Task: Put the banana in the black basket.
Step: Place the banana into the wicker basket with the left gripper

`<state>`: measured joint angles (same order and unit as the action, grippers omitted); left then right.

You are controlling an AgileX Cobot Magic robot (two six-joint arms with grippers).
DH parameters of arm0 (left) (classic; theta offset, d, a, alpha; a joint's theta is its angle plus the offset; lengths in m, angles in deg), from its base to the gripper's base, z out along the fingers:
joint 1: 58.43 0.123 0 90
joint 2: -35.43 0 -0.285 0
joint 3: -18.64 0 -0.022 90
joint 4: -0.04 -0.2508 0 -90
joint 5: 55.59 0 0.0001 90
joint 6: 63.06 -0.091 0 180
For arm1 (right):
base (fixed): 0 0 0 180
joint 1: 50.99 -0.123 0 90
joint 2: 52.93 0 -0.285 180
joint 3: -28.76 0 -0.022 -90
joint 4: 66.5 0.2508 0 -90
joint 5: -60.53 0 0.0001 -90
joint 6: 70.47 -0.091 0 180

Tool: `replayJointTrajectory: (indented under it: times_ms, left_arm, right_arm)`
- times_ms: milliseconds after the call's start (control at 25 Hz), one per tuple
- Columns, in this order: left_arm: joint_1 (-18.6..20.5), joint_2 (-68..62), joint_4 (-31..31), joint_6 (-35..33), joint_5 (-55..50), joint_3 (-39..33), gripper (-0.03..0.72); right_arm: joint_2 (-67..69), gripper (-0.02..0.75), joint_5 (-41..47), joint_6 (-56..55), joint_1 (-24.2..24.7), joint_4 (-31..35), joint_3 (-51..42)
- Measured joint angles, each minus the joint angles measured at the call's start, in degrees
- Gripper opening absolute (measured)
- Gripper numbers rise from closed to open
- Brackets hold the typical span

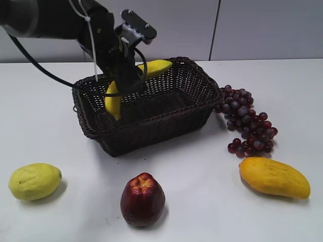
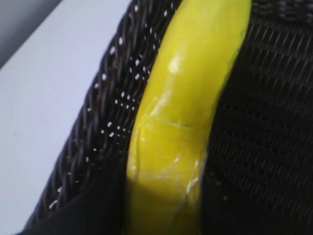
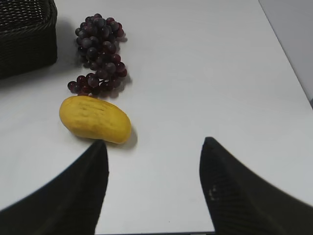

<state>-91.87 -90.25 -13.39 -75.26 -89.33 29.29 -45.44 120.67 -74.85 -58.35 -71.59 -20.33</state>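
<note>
The yellow banana (image 1: 113, 103) is held in my left gripper (image 1: 127, 75), which is shut on its middle. The banana hangs tilted inside the black basket (image 1: 202, 88), one end low by the left wall and the other end above the back rim. In the left wrist view the banana (image 2: 186, 107) runs up from between the dark jaws (image 2: 164, 210), along the basket's woven wall (image 2: 98, 142). My right gripper (image 3: 154, 147) is open and empty above the bare table, out of the exterior view.
A lemon (image 1: 34, 180) lies at the front left and a red fruit (image 1: 143, 198) at the front middle. A mango (image 1: 274, 177) and dark grapes (image 1: 247, 121) lie right of the basket. The mango (image 3: 95, 119) and the grapes (image 3: 98, 54) also show ahead of the right gripper.
</note>
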Motion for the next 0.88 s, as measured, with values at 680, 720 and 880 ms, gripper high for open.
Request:
replayJointTrajectory:
  times_ms: [680,720,880]
  left_arm:
    - [1.05,7.0,0.32,4.22,-7.99,0.04,0.641]
    - [2.01,9.01,0.38,4.65,-9.38,0.04,0.642]
    - [7.34,14.59,0.87,5.66,-15.15,0.04,0.643]
  right_arm:
    - [0.0,0.482,0.0,0.0,0.0,0.0,0.0]
    - [0.0,0.482,0.0,0.0,0.0,0.0,0.0]
    - [0.0,0.482,0.0,0.0,0.0,0.0,0.0]
